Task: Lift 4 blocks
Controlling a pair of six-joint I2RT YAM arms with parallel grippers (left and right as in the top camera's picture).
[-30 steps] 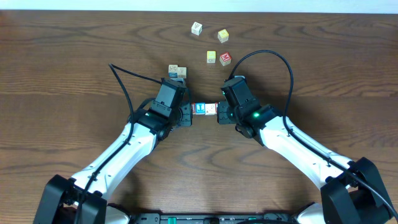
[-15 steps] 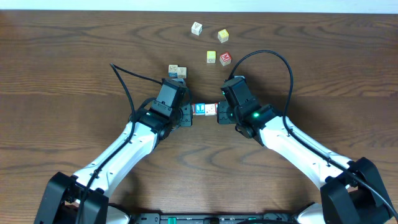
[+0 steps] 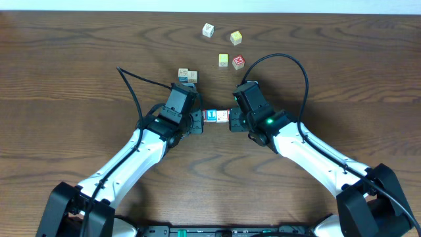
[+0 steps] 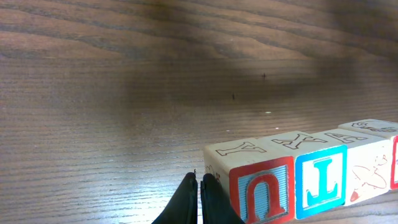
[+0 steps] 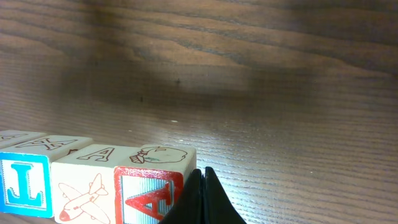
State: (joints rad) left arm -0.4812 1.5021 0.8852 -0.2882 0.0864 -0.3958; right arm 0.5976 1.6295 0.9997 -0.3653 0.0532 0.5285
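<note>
Four blocks in a line, squeezed end to end between two closed grippers.
The row of four blocks [image 3: 216,116] is held up above the table between the arms: red U block [image 4: 261,196], blue block [image 4: 321,180], white plane block [image 5: 84,190] and red A block [image 5: 146,199], side by side and touching. The left gripper [image 4: 200,183], fingers shut together on nothing, butts the U end. The right gripper [image 5: 200,177], likewise closed and empty, presses the A end. A pair of blocks [image 3: 187,76] and four scattered blocks [image 3: 223,60] lie farther back on the table [image 3: 79,66].
</note>
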